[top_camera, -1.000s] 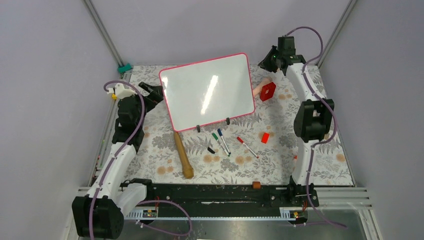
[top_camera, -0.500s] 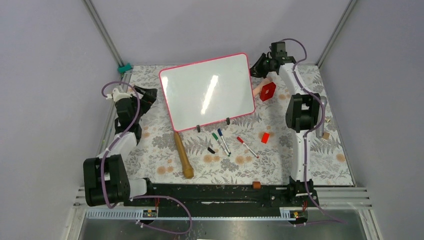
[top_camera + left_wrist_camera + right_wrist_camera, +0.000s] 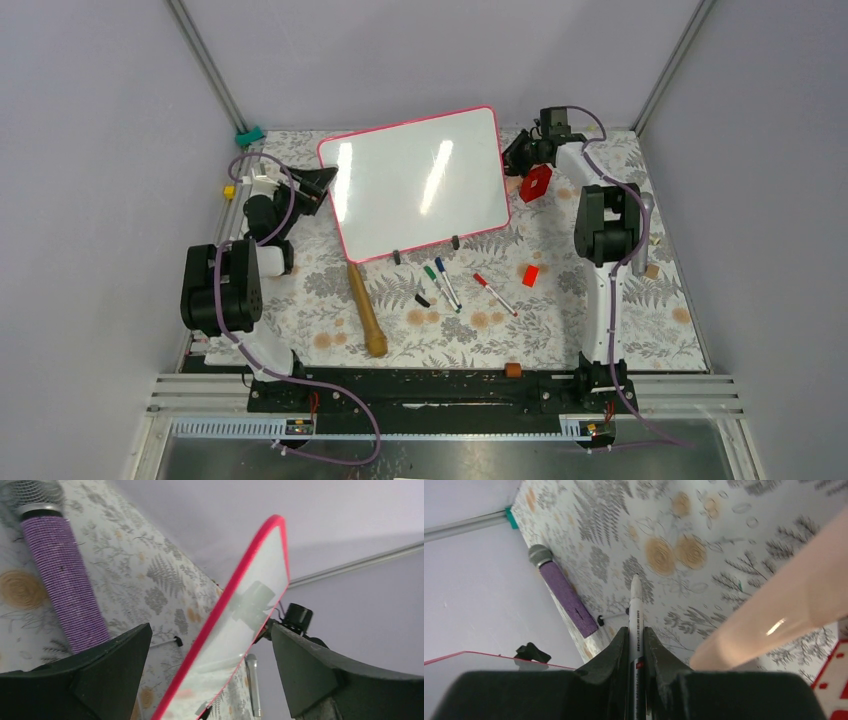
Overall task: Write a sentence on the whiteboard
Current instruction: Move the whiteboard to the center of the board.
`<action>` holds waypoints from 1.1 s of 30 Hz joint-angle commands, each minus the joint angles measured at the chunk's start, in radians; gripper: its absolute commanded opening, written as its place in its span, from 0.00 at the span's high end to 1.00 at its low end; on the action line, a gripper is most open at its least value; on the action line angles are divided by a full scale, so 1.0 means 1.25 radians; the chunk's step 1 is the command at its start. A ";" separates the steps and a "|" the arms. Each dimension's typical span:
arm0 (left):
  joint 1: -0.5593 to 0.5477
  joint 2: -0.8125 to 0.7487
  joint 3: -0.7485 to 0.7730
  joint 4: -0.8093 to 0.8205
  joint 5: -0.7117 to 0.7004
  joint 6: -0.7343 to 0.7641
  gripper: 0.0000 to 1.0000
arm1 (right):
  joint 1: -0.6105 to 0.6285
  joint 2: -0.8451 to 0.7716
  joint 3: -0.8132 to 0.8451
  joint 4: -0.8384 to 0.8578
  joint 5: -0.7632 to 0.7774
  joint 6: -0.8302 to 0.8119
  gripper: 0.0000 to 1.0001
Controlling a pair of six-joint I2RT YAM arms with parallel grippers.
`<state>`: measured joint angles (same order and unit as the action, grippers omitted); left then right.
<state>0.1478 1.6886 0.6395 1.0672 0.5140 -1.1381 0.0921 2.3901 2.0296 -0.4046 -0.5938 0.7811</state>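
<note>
The whiteboard (image 3: 415,180) stands tilted at the back middle of the table; its glossy face is blank and no sentence shows on it. My left gripper (image 3: 320,180) is open at the board's left edge. In the left wrist view the pink frame (image 3: 235,580) runs edge-on between my spread fingers (image 3: 115,655), and my left gripper (image 3: 210,630) touches nothing that I can see. My right gripper (image 3: 517,155) is by the board's right edge. In the right wrist view it (image 3: 635,630) is shut on a white marker (image 3: 635,600), tip pointing away.
A wooden stick (image 3: 366,310), green (image 3: 433,275), blue (image 3: 446,282) and red (image 3: 494,294) markers, a black cap (image 3: 422,300) and a red block (image 3: 531,275) lie in front. A red hexagonal piece (image 3: 536,182) and a peach cylinder (image 3: 784,610) lie beside my right gripper. A purple-handled microphone (image 3: 561,595) lies behind the board.
My left gripper has swung right, up to the board's left edge. My right gripper has come down and left toward the board's right edge. The board has not moved.
</note>
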 commanded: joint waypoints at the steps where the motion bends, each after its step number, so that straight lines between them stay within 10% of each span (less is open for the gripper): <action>1: -0.012 0.006 0.035 0.178 0.066 -0.050 0.09 | 0.010 -0.111 -0.061 0.058 -0.058 0.011 1.00; 33: -0.155 -0.199 -0.066 -0.054 0.018 0.121 0.07 | -0.039 -0.315 -0.285 0.095 0.037 -0.031 1.00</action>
<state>-0.0021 1.5063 0.5678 1.0004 0.5220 -1.0153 0.0521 2.0605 1.6516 -0.2932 -0.5205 0.7414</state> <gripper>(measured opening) 0.925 0.180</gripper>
